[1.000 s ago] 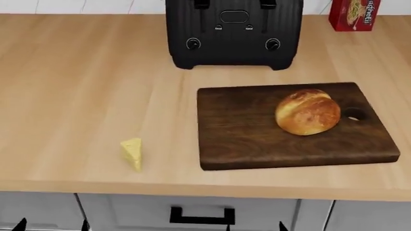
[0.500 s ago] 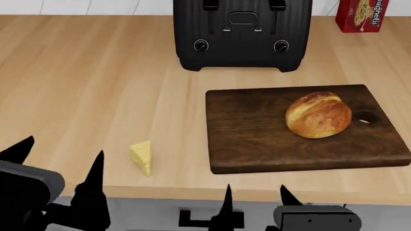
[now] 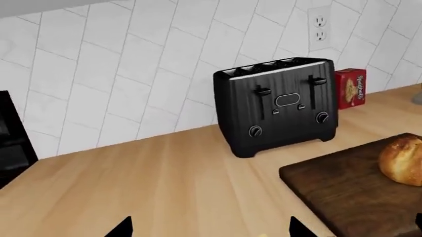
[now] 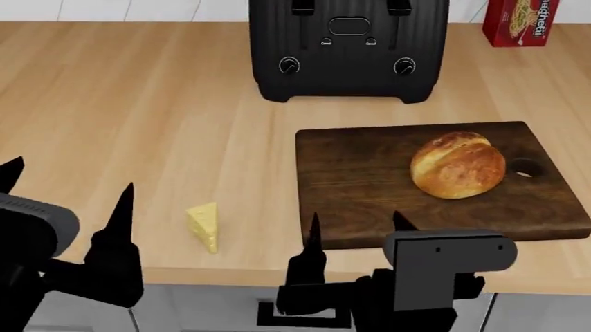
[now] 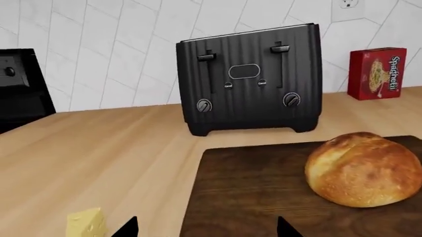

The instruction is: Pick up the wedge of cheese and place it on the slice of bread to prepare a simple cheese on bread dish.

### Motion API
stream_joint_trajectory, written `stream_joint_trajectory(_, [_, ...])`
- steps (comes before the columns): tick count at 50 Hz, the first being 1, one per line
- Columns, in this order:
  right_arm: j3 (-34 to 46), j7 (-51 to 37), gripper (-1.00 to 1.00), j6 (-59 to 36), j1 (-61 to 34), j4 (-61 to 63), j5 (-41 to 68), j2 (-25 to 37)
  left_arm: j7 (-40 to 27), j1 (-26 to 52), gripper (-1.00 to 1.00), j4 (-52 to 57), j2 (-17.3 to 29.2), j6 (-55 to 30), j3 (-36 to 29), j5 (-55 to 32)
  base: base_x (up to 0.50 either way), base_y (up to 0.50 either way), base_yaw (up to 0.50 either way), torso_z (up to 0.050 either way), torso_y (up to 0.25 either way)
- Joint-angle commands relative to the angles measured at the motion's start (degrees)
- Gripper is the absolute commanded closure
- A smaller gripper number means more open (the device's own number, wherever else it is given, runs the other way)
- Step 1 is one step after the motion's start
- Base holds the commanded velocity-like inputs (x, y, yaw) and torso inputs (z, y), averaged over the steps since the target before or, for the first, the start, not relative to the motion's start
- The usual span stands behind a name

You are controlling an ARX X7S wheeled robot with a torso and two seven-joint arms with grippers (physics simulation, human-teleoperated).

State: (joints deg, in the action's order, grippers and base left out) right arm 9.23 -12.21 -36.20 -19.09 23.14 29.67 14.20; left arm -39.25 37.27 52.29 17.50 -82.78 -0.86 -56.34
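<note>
Both arms have come up further into the head view since half a second ago, while nothing on the counter has shifted. The wedge of cheese (image 4: 204, 225) sits on the bare wooden counter (image 4: 138, 111) near the front edge, just left of the cutting board (image 4: 369, 194) and not touching it, standing on a flat side with its point toward me and its long side running roughly near-to-far. It lies pretty much between the two grippers: the left gripper (image 4: 65, 200) is to its left, the right gripper (image 4: 356, 232) to its right over the board's near left corner. Both have their jaws spread wide with nothing between them. The right looks a touch closer to me, and the right wrist view actually catches the cheese (image 5: 88, 223) off to one side of its fingertips, while the left wrist view barely shows it at all. The slice of bread (image 4: 458, 164) (really a round roll) sits on the right half of the board, well apart from the cheese, with the black toaster (image 4: 349, 48) at the far side. If the right arm takes it, my guess is it has to slide left first, since the cheese isn't between its fingers yet.
</note>
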Motion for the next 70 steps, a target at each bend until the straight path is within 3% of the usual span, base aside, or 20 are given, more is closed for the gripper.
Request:
stream_joint_trajectory(1, [2.59, 1.51, -1.00, 3.28, -2.58, -7.35, -3.56, -1.66, -4.82, -5.42, -1.00, -7.84, 0.06, 10.18, 6.22, 2.26, 0.00, 0.00, 0.00, 0.000, 0.000])
stream_joint_trajectory(7, [3.21, 3.05, -1.00, 4.33, -4.51, -11.16, -3.25, -2.46, -10.61, -7.15, -1.00, -5.63, -0.44, 14.02, 8.58, 8.13, 0.00, 0.00, 0.00, 0.000, 0.000])
stream_joint_trajectory(70, [3.91, 3.32, -1.00, 0.18, -3.61, -7.07, 2.47, 0.17, -10.65, -7.56, -1.00, -6.93, 0.44, 16.81, 7.96, 5.78, 0.13, 0.00, 0.00, 0.000, 0.000])
